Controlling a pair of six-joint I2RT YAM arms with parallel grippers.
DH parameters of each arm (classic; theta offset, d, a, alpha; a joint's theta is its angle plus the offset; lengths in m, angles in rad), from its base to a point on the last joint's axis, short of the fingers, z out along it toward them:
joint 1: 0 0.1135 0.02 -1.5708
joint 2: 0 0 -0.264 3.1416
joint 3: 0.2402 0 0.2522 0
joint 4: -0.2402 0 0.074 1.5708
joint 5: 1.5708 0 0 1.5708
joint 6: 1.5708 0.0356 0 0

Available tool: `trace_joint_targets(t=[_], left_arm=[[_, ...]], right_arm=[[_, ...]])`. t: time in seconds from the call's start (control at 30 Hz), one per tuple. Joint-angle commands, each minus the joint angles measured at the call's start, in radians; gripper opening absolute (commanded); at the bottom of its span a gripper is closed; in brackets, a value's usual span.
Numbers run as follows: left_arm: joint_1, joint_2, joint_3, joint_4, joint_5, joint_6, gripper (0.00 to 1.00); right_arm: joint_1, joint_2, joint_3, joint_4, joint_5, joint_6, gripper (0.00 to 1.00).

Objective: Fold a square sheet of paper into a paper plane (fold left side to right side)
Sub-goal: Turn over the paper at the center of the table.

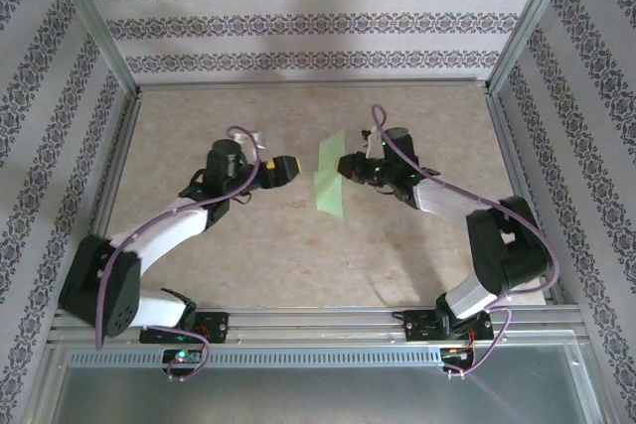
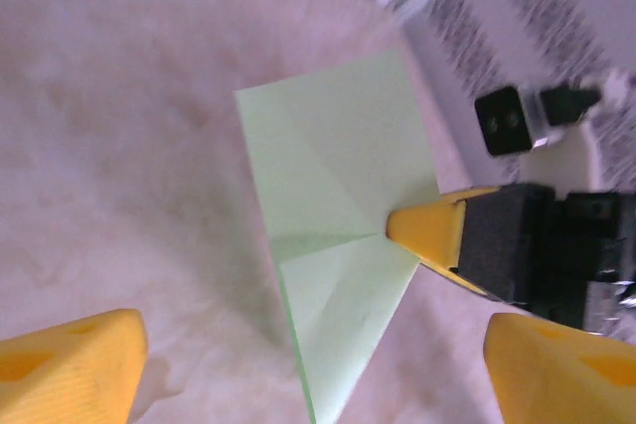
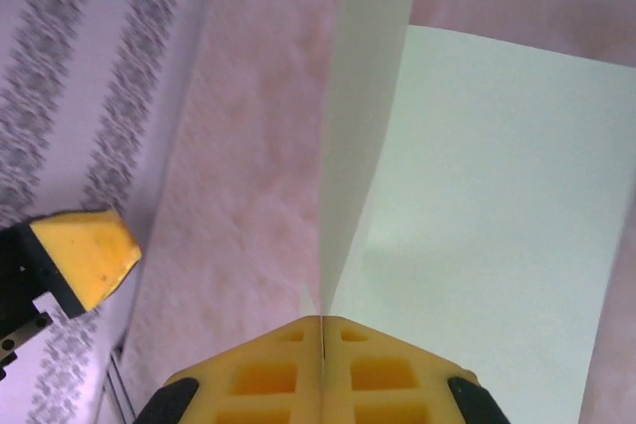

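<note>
Paper plane (image 1: 329, 181) sat mid-desk (image 1: 248, 255), long axis running far to near, between left claw (image 1: 285, 168) and right claw (image 1: 346, 166). From the left wrist, the left claw (image 2: 313, 369) gaped wide while the right pinched the paper's edge. From the right wrist, the right claw (image 3: 323, 340) clamped an upright flap.

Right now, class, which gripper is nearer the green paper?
Right. The right gripper pinches the edge of the green paper; the left gripper hangs open beside it, not touching.

Centre crowded, near tabletop (image 1: 298, 265) free.
The sheet of paper (image 1: 329, 181) stands raised between left gripper (image 1: 293, 168) and right gripper (image 1: 345, 165); the near middle seems unobstructed; walls (image 1: 298, 22) close three sides.
</note>
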Motion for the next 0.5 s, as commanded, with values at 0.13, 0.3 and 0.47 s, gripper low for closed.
trace_joint_targets(t=[0.13,0.3,0.47], left_arm=[[0.101,-0.160,0.038,0.118,0.093,-0.245,1.00],[0.097,-0.104,0.116,0.292,0.240,-0.395,1.00],[0.055,-0.045,0.163,0.435,0.287,-0.458,1.00]], right_arm=[[-0.077,-0.205,0.105,0.053,-0.116,0.024,0.00],[-0.080,-0.264,0.191,0.079,-0.168,0.066,0.00],[-0.045,-0.263,0.253,0.099,-0.196,0.105,0.00]])
